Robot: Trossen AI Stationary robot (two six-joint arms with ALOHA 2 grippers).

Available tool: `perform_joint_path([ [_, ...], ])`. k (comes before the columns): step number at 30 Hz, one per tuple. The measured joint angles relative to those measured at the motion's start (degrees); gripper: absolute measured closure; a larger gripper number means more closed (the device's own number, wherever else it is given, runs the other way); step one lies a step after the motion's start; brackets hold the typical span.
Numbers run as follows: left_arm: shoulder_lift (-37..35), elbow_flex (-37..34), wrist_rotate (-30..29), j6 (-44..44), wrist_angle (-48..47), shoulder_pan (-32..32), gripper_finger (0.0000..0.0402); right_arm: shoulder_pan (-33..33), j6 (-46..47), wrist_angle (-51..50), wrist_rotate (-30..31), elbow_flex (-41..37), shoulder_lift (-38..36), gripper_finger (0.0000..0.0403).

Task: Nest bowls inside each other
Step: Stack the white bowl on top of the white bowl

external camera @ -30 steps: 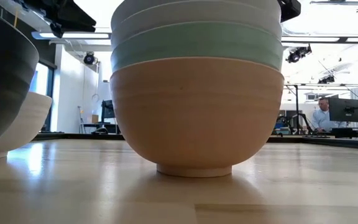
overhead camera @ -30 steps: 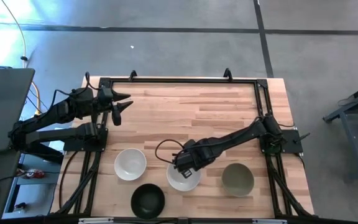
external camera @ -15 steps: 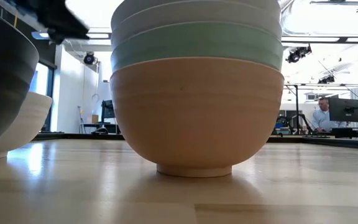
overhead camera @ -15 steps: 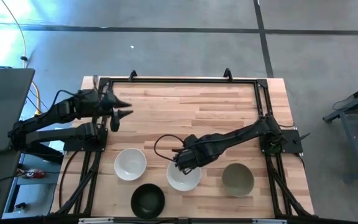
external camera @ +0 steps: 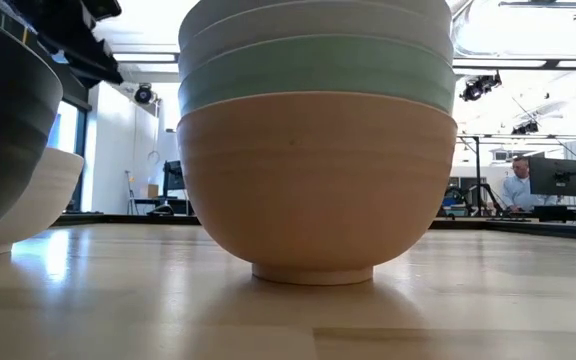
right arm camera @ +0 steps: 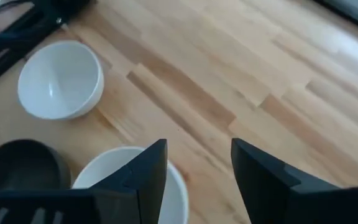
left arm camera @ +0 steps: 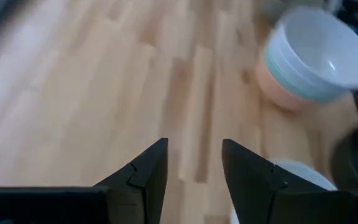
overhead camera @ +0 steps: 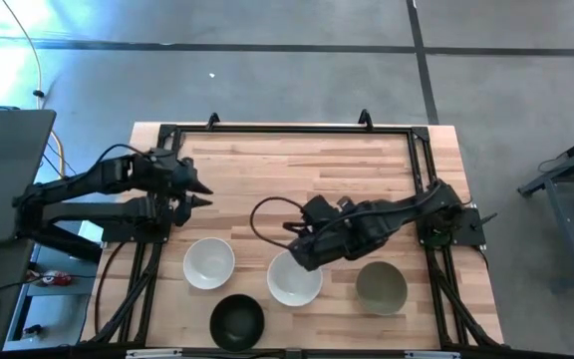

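A stack of nested bowls [overhead camera: 294, 282] stands near the table's front middle: peach-orange at the bottom [external camera: 316, 180], mint green [external camera: 316, 70] above it, white on top [left arm camera: 321, 45]. A lone white bowl [overhead camera: 208, 262], a black bowl [overhead camera: 237, 321] and an olive-grey bowl [overhead camera: 381, 286] each stand on their feet on the wood around it. My right gripper [overhead camera: 297, 255] hangs open above the stack's far rim and touches nothing. My left gripper [overhead camera: 205, 196] is open over bare wood at the far left, tipped downward.
A black frame [overhead camera: 287, 130] runs along the table's far and side edges. The wide middle and far part of the wooden tabletop [overhead camera: 307, 179] holds no objects. In the low view a person [external camera: 517, 185] sits at a desk in the room behind the table.
My right gripper has come off the stack's top rim, risen and drawn back a little toward the far edge. The stack stands where it was. My left gripper has tipped downward and sunk a little toward the near edge.
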Motion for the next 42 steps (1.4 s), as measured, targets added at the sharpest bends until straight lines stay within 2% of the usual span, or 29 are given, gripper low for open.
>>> perform_joint_path([
  [4, 2.43, 1.17, 2.61, 1.35, -2.39, -2.78, 0.0261, 0.61, -1.74, -0.97, 2.4, 0.02, -1.14, 0.0233],
  [12, 7.57, 2.04, 1.97, 4.33, -14.66, -8.26, 0.0261, 0.72, -6.66, -1.12, 6.27, 0.07, -3.42, 0.0233],
  [24, 16.44, 2.09, -1.23, 1.26, -13.81, -15.7, 0.0261, 1.59, -14.49, 1.57, 17.12, 0.07, -8.49, 0.0233],
  [34, 24.83, 2.11, -1.43, -0.23, -9.47, -20.43, 0.0261, 3.83, -15.64, 0.75, 23.93, 0.07, -12.81, 0.0233],
  [42, 30.26, 2.11, -4.56, -2.84, -8.13, -22.07, 0.0261, 6.06, -15.71, -0.64, 28.89, 0.07, -15.95, 0.0234],
])
